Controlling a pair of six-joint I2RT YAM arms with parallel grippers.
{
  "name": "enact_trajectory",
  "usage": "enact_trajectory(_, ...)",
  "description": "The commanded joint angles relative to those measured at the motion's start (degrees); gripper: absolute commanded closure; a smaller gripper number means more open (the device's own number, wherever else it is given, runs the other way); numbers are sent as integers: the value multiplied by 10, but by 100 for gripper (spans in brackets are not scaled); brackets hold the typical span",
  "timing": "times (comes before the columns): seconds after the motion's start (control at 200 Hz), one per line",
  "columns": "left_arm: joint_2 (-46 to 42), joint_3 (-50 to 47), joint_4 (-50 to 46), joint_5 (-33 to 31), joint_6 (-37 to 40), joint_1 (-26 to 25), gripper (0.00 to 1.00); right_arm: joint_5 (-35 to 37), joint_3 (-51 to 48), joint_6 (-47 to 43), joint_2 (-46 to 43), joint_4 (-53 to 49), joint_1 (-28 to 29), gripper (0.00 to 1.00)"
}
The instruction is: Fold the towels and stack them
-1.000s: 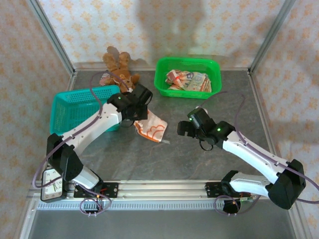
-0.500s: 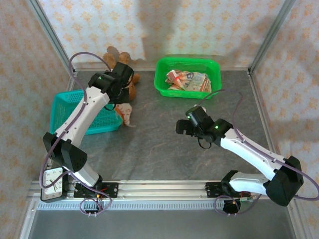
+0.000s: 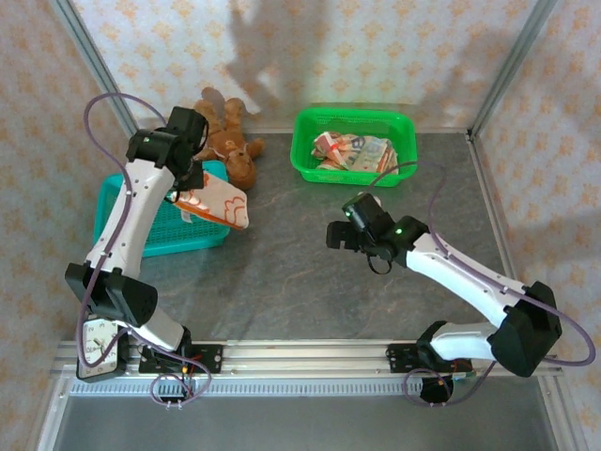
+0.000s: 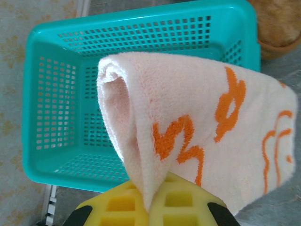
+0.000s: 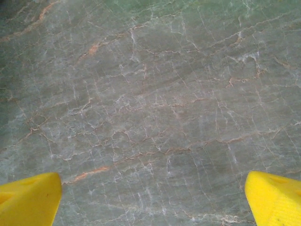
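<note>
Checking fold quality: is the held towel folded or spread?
Folded: the towel is doubled over with a rounded crease, pinched in the left gripper.

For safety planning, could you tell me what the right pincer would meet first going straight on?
Most likely the bare grey table: the open right pincer faces it with nothing between, though its distance is unclear.

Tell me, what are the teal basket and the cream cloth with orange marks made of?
The teal basket looks like moulded plastic: smooth, slightly shiny, walls pierced by a grid of holes. The cream cloth looks like terry towelling, probably cotton: matt, fuzzy pile, soft rounded fold.
</note>
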Motion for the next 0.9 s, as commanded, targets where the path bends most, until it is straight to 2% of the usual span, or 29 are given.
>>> enact_trajectory(0.0,-1,-15,11,-50,25,9,100,9,21,-15,11,-8,-3,1)
enact_trajectory(0.215,30,-87,76,-64,29,41,100,9,25,-24,20,-3,-4,1)
enact_trajectory(0.455,79,-141,141,-115,25,56,100,2,20,-25,24,6,-9,1)
enact_trajectory(0.896,160,-146,166,-148,16,82,100,-2,8,-19,27,16,-12,1)
